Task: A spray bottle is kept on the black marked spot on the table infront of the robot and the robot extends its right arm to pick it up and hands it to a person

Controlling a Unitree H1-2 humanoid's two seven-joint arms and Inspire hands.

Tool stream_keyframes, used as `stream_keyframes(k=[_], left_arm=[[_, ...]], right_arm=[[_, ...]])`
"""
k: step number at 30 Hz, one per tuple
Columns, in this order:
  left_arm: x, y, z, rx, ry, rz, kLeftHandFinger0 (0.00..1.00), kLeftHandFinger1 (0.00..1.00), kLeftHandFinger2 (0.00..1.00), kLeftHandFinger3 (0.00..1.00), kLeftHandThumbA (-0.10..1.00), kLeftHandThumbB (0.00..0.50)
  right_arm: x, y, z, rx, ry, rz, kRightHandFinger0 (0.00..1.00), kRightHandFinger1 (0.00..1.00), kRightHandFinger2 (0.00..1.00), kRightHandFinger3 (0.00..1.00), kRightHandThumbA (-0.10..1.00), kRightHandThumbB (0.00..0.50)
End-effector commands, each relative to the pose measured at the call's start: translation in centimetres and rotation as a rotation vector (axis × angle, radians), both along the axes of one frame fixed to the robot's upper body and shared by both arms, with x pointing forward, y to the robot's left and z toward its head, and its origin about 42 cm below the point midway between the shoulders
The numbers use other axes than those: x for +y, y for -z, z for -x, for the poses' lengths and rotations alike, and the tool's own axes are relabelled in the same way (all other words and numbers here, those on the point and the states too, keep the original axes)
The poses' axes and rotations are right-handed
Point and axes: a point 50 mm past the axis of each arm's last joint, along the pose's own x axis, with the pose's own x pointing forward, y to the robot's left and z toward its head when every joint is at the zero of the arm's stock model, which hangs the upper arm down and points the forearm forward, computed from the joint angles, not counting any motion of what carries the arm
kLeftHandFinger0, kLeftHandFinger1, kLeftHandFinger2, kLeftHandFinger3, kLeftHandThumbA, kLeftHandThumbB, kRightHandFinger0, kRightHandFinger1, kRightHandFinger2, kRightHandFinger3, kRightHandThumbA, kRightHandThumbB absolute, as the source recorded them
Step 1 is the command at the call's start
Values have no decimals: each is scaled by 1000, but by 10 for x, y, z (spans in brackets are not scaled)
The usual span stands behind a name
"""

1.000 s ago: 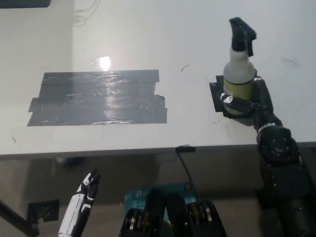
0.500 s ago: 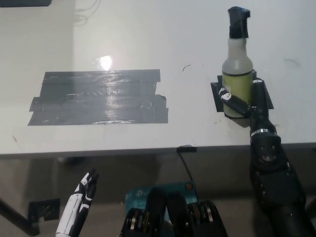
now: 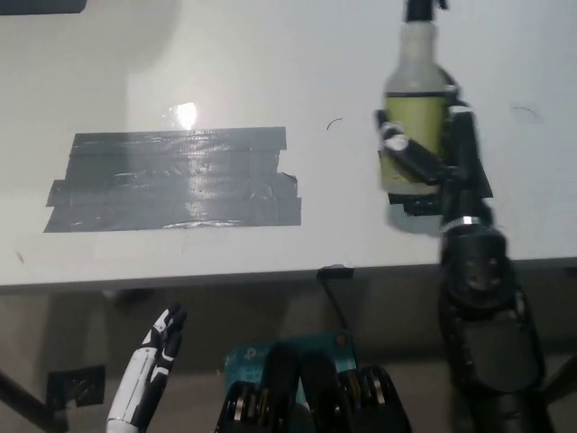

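A translucent spray bottle (image 3: 415, 99) with yellowish liquid and a black trigger head is held upright in my black right hand (image 3: 431, 158), whose fingers wrap its lower body. The bottle is lifted above a small black marked spot (image 3: 424, 203) on the white table (image 3: 270, 72); the nozzle reaches the picture's top edge. My white left hand (image 3: 149, 374) rests low at the lower left, below the table edge, fingers apart and holding nothing.
A large patch of grey tape strips (image 3: 171, 180) covers the table's middle left. The table's front edge (image 3: 225, 275) runs across the picture. A small black clip (image 3: 335, 271) with a cable hangs at that edge.
My right hand has raised the spray bottle off the black spot, up and slightly left in the picture. The left hand stays in place.
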Motion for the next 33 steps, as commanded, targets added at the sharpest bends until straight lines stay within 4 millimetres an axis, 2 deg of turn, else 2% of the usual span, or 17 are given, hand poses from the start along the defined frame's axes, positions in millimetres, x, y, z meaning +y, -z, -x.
stream_keyframes(k=[1,6,10,14,18,21,22,23,24,25,26,27,28,29,30,32,33], left_arm=[[0,-9,3,-36,38,-25,1000,1000,1000,1000,1000,262],[1,-11,1,-40,33,-29,1000,1000,1000,1000,1000,265],[1,-12,0,-41,38,-24,1000,1000,1000,1000,1000,260],[1,-12,-1,-44,47,-22,1000,1000,1000,1000,1000,222],[2,-13,-2,-41,49,-31,1000,1000,1000,1000,1000,215],[3,-15,-3,-40,55,-31,1000,1000,1000,1000,1000,208],[3,-15,-3,-37,56,-30,1000,1000,1000,1000,1000,206],[3,-16,-4,-36,56,-28,1000,1000,1000,1000,1000,206],[3,-16,-4,-34,57,-29,1000,1000,1000,1000,1000,211],[3,-16,-4,-31,56,-30,1000,1000,1000,1000,1000,216],[3,-15,-4,-29,55,-31,1000,1000,1000,1000,1000,216],[3,-15,-4,-27,55,-31,1000,1000,1000,1000,1000,215],[3,-15,-4,-25,54,-31,1000,1000,1000,1000,1000,215],[3,-15,-4,-23,55,-32,1000,1000,1000,1000,1000,216],[3,-16,-5,-18,54,-31,1000,1000,1000,1000,1000,226],[3,-18,-6,-16,57,-37,1000,1000,1000,1000,1000,232],[2,-18,-7,-15,57,-39,1000,1000,1000,1000,1000,232]], right_arm=[[47,-31,-4,-7,-156,-64,35,470,864,897,-100,120],[77,-14,-18,110,-186,-96,1,496,919,952,-100,105],[91,2,-22,147,-178,-84,19,490,875,885,-100,105],[96,15,-26,196,-167,-100,24,494,856,854,-100,104],[95,25,-28,216,-152,-110,23,503,850,868,-100,102],[90,35,-29,211,-131,-113,61,541,817,821,-100,105],[88,36,-28,199,-121,-109,117,602,876,858,-94,184],[86,36,-28,187,-113,-104,157,613,891,845,-88,189],[86,34,-27,185,-113,-105,259,726,1000,1000,7,250],[85,31,-25,176,-135,-120,370,784,1000,1000,172,287],[84,29,-23,165,-166,-130,512,880,1000,1000,332,346],[83,26,-21,152,-209,-137,737,1000,1000,1000,399,372],[83,25,-19,146,-235,-141,797,1000,1000,1000,423,383],[83,24,-17,133,-267,-133,954,1000,1000,1000,474,412],[83,20,-16,116,-306,-119,1000,1000,1000,1000,569,451],[81,15,-14,85,-351,-70,1000,1000,1000,1000,705,492],[80,12,-13,68,-366,-42,1000,1000,1000,1000,728,498]])
